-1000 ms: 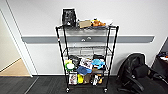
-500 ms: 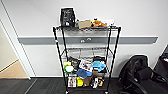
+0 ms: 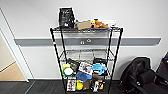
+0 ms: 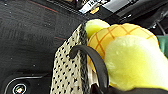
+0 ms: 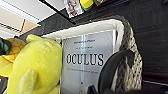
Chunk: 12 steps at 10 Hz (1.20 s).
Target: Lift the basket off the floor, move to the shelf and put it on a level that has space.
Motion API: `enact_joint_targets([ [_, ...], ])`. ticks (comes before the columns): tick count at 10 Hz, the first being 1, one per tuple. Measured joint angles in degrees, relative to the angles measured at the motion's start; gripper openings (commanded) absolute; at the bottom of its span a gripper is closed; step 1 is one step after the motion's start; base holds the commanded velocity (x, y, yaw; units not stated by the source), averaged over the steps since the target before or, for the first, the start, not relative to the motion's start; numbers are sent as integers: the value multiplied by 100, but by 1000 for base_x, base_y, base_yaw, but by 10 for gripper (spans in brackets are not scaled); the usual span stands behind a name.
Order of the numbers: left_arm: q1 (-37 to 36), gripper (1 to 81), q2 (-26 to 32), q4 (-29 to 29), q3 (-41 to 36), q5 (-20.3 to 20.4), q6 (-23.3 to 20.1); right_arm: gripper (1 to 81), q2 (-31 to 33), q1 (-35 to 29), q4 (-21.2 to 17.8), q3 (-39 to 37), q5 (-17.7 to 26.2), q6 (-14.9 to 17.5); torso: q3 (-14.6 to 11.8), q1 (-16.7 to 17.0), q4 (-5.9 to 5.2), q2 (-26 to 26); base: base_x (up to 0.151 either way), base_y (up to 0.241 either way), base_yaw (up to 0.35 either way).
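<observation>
Black office chair sitting on carpet right of the rack; yellow plush [image 5: 35, 67] lying beside Oculus box [image 5: 86, 62].

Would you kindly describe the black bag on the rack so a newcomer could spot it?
Find the black wire rack against the white wall. On its top tier, at the doorway end, stands the black bag, taller and darker than the tan box and orange toy beside it.

Shelf [image 3: 86, 52]: thin black metal wire, slightly glossy posts and grid tiers. Basket [image 4: 67, 67]: coarse woven beige fibre with dark specks, braided dark rim, smooth pale cloth lining [image 5: 82, 26]. Inside the basket, a yellow plush toy [image 5: 37, 62] of soft matt fabric beside a smooth, faintly glossy grey cardboard box [image 5: 86, 60]. Floor [image 4: 30, 37] beneath the basket: dark, matt, rough carpet.
</observation>
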<state>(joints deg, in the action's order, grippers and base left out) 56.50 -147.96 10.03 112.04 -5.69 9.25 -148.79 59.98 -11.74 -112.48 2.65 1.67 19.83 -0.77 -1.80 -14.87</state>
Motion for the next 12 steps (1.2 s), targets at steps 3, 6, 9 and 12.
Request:
enact_joint_targets([
  [3,0,10,0,0,0,0,2,10,0,0,0,0,5,0,0,0,0,0,142,0,0],
  [6,0,10,2,0,-6,10,2,10,0,0,0,0,2,0,0,0,0,0,142,0,0],
  [9,-2,10,5,0,-20,11,2,10,0,0,0,0,7,0,0,0,0,0,139,0,0],
  [12,5,10,7,0,-20,10,2,10,0,2,2,0,20,0,0,2,0,0,136,0,0],
])
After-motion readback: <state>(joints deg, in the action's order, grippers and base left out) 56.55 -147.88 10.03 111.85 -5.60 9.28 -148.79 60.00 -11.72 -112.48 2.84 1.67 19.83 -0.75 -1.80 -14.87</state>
